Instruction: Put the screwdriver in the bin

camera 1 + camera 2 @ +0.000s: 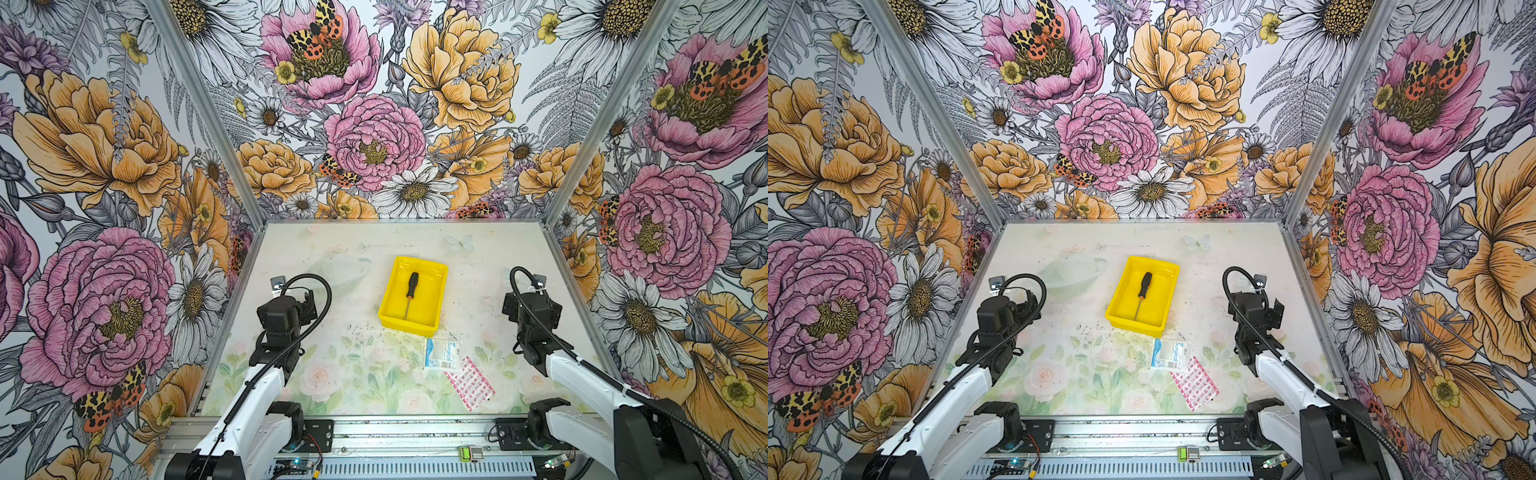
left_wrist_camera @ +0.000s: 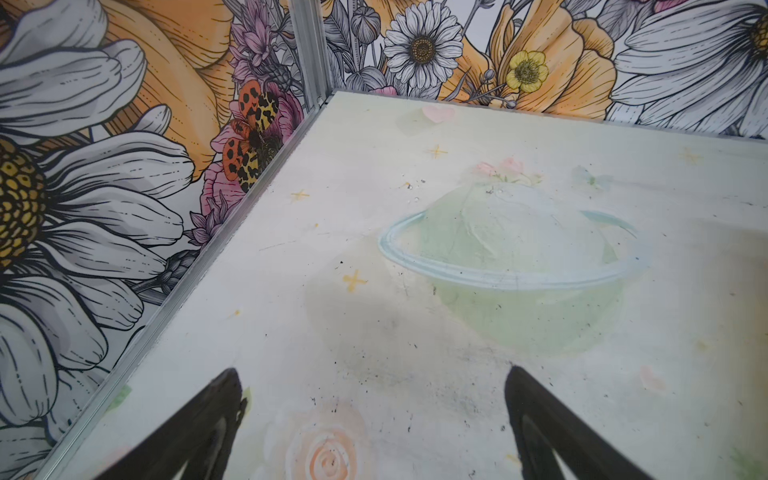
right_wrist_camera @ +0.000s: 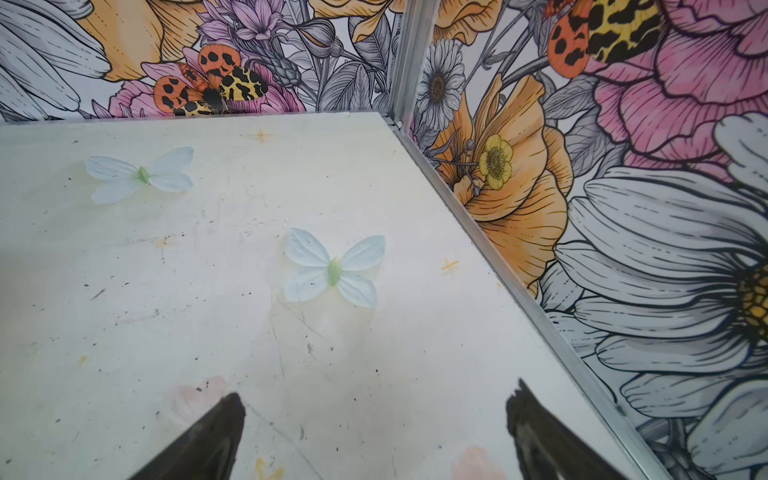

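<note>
We see the screwdriver (image 1: 410,293) lying inside the yellow bin (image 1: 430,305) at mid-table, with its handle toward the back wall and its shaft tip near the front rim. Our left gripper (image 2: 372,374) and right gripper (image 3: 376,392) hang over the table (image 1: 332,374) on either side, well apart from the bin. Each has its fingers spread wide, gripping nothing.
</note>
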